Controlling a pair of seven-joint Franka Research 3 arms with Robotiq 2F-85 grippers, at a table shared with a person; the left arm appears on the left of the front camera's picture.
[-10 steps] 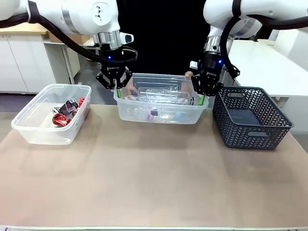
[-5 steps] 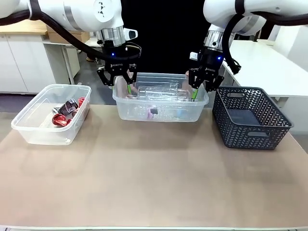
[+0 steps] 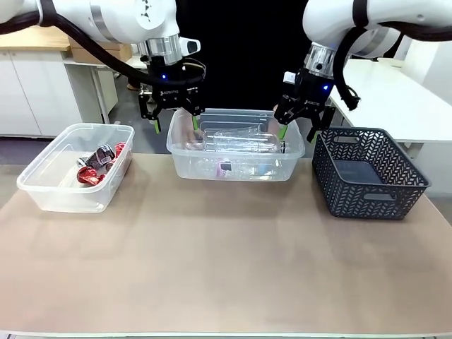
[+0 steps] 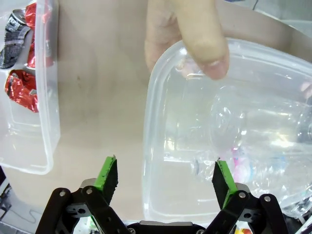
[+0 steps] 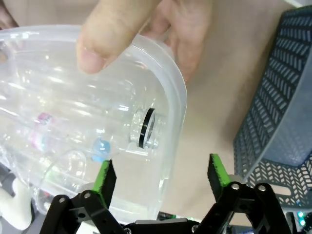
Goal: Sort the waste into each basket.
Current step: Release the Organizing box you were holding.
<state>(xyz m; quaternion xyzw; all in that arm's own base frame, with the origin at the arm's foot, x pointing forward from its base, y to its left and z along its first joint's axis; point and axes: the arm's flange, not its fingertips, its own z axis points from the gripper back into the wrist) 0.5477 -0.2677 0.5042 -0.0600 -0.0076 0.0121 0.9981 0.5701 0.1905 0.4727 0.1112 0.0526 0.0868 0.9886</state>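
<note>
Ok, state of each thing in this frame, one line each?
left gripper: open, above the middle tub's left end.
right gripper: open, above its right end.
middle tub: holds clear bottles, person's hands on its far rim.
left tub: holds crushed cans.
dark basket: upright.

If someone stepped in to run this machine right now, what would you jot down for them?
Left gripper open, above the bottle tub's left end. Right gripper open, above its right end. A person's hands grip that tub's far rim at both ends.
Bottles lie in the middle tub; crushed cans lie in the left tub.
Done: sorting looks finished, with no waste on the table.
Left: probably just backing the arms away.
</note>
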